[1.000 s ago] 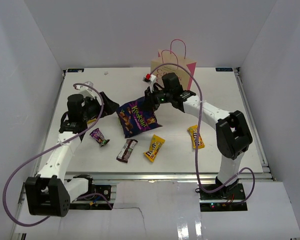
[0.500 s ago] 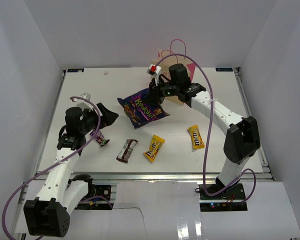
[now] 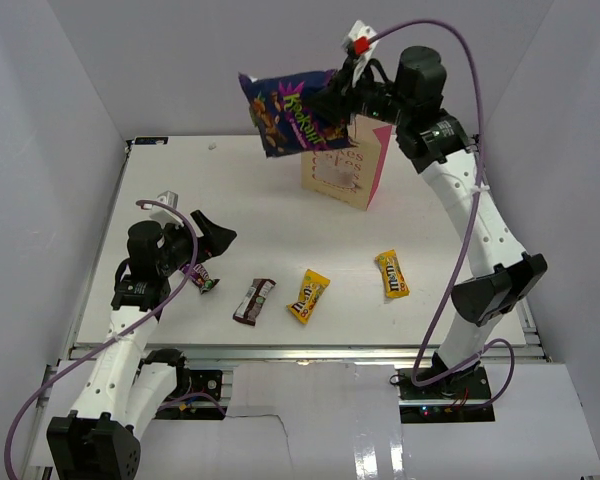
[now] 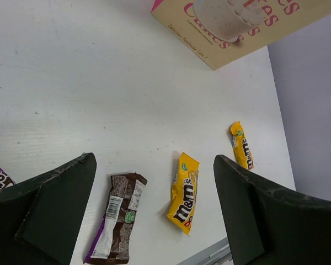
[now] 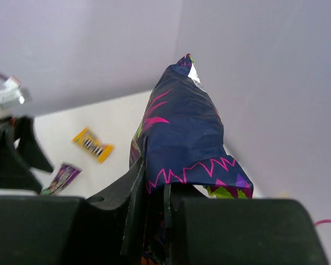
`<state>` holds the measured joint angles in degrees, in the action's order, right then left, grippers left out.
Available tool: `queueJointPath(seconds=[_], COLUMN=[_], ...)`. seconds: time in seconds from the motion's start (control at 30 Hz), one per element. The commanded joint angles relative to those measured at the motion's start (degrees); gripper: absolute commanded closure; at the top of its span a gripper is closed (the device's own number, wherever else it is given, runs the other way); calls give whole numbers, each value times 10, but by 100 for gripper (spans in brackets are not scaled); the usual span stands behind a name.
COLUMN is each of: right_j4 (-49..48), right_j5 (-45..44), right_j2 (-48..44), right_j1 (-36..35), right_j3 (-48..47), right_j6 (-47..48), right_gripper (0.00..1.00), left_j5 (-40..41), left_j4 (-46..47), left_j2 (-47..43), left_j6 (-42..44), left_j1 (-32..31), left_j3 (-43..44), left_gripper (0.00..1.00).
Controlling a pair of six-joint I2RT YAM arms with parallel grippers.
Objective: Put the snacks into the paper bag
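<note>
My right gripper (image 3: 338,100) is shut on the large dark purple bag (image 3: 290,110) and holds it high, level with the top of the paper bag (image 3: 345,165) and to its left. In the right wrist view the bag (image 5: 182,127) is pinched between the jaws (image 5: 165,190). My left gripper (image 3: 208,235) is open and empty above the table's left side. The small purple wrapper (image 3: 202,280), the brown bar (image 3: 253,300) and three yellow packs (image 3: 308,296) (image 3: 391,274) lie on the table. The left wrist view shows the bar (image 4: 117,221) and two of the yellow packs (image 4: 185,193) (image 4: 241,146).
The paper bag stands upright at the back of the white table (image 3: 430,210), with its front high in the left wrist view (image 4: 226,33). White walls close in the left, right and back. A purple cable loops from each arm.
My right arm has lifted the purple bag off the table and carried it up and back to the paper bag's top. My left arm has drawn back a little toward its base.
</note>
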<state>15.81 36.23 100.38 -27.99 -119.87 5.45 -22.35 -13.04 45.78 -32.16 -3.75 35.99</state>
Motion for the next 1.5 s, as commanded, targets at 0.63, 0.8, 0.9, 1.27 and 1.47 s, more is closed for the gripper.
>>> queueJointPath(seconds=[0.63, 0.8, 0.9, 1.27, 1.47], right_j4=[-293, -301, -301, -266, -253], right_j5=[-230, -232, -228, -179, -130], right_j2=[99, 108, 111, 97, 85], right_j1=[70, 85, 94, 123, 149], right_j3=[-251, -254, -245, -196, -160], right_j6=[91, 100, 99, 90, 97], right_gripper=[92, 92, 92, 92, 92], left_j5=[-23, -26, -29, -39, -43], left_j4=[-10, -8, -7, 3, 11], left_j2=[-16, -15, -13, -17, -17], left_j6=[-10, -11, -13, -19, -20], left_j1=[2, 2, 3, 2, 3], left_j3=[-5, -8, -12, -29, -35], left_gripper=[2, 2, 2, 2, 2])
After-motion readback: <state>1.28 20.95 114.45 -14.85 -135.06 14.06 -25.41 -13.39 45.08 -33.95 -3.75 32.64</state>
